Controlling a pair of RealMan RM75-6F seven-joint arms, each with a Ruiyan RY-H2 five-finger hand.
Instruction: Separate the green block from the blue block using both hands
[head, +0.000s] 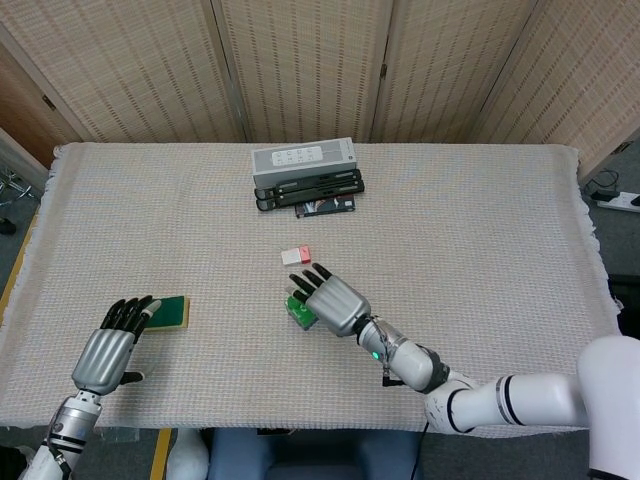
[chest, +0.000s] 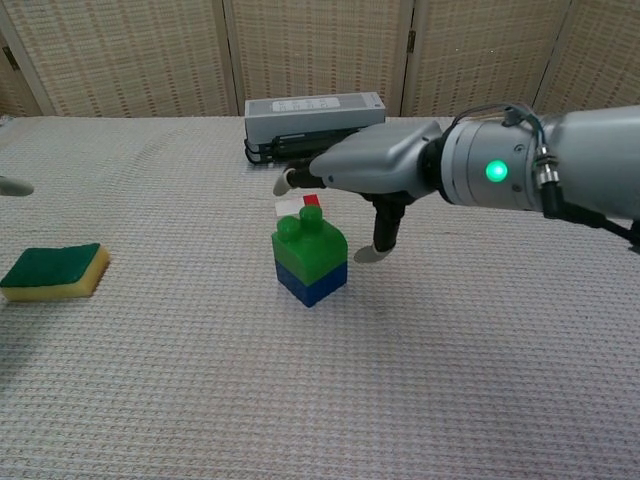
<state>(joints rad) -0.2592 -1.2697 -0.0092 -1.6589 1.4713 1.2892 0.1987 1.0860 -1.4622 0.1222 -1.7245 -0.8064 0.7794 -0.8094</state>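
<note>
The green block (chest: 310, 243) sits stacked on the blue block (chest: 313, 281) near the middle of the table. In the head view only a green sliver (head: 296, 307) shows beside my right hand (head: 331, 301). That right hand (chest: 368, 168) hovers just above and to the right of the stack, holding nothing. Its fingers stretch out over the green studs and its thumb hangs down beside the blocks without touching them. My left hand (head: 108, 350) lies far to the left near the table's front edge, empty, with its fingers extended.
A green-and-yellow sponge (chest: 55, 270) lies by my left hand's fingertips (head: 135, 310). Just behind the stack sits a small white-and-red piece (head: 296, 256). At the back, a grey box (head: 303, 157) stands behind black flat items (head: 308, 191).
</note>
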